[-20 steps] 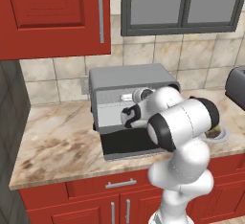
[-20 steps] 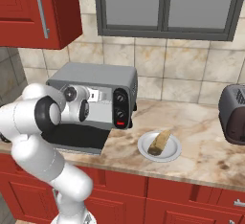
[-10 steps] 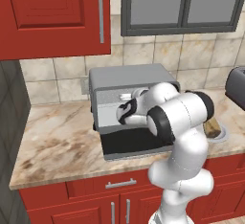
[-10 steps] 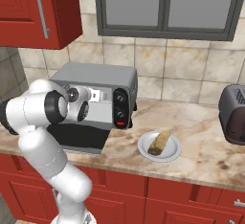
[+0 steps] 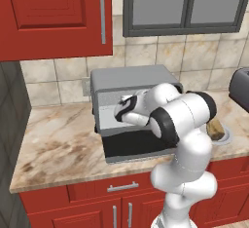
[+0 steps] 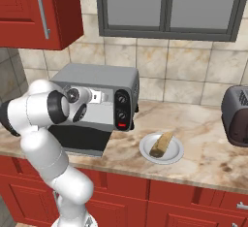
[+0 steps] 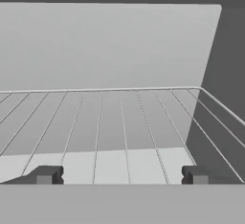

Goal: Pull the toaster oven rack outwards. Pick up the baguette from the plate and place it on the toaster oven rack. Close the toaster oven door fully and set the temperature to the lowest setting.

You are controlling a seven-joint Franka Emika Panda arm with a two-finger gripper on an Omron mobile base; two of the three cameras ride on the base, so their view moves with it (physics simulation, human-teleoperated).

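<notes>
Silver-grey wire of the toaster oven rack (image 7: 119,127) runs out ahead of the hand camera, inside the grey cavity of the toaster oven (image 6: 97,95). The gripper (image 7: 119,175) sits low at the rack's front, fingertips (image 7: 48,175) spread wide, nothing between them. Toaster oven door (image 5: 136,146) is folded down flat on the counter (image 5: 58,144), black glass up. From the base views the hand (image 5: 127,111) is right at the oven mouth, forearm crossing in front.

Step in hand, as I judge it: get hold of the rack and pull it outwards. Rack looks not yet pulled; it reaches back to the rear wall.

To do it well:
- Whether the front wire lies between the fingers cannot be told from the hand view; settle that before closing.
- Pinch the front crossbar near mid-width so the rack slides straight and does not jam on the side walls.
- Pull level and straight out over the open door, no lifting.
- Stop short of full travel so the rack stays seated.

Baguette (image 6: 161,145) lies on the plate (image 6: 147,154), on the counter just right of the oven, untouched. Dark toaster (image 6: 236,117) stands well apart, far right.
</notes>
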